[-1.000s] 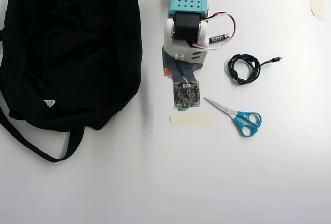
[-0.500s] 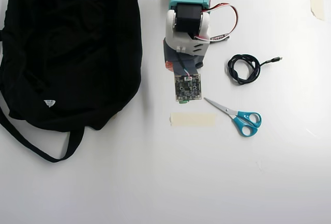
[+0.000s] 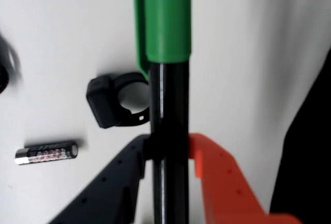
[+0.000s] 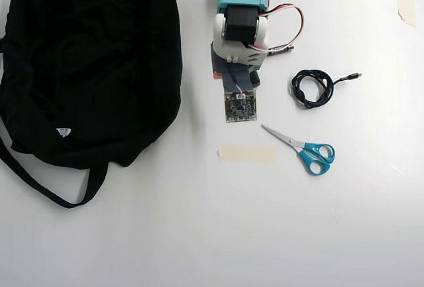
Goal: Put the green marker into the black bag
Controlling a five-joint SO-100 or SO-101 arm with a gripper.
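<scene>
In the wrist view the gripper (image 3: 168,149) pinches the green marker (image 3: 168,79) by its dark barrel, below the green cap, holding it clear of the table (image 3: 248,53). The black bag (image 4: 93,61) lies well to the arm's right, at the left in the overhead view. The carry probably goes best with the marker kept high over the bag's edge and let go only above the fabric.

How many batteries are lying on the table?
1. A single small battery lies on the white table at lower left in the wrist view, near a black clip. The overhead view shows it too, close beside the arm.
</scene>
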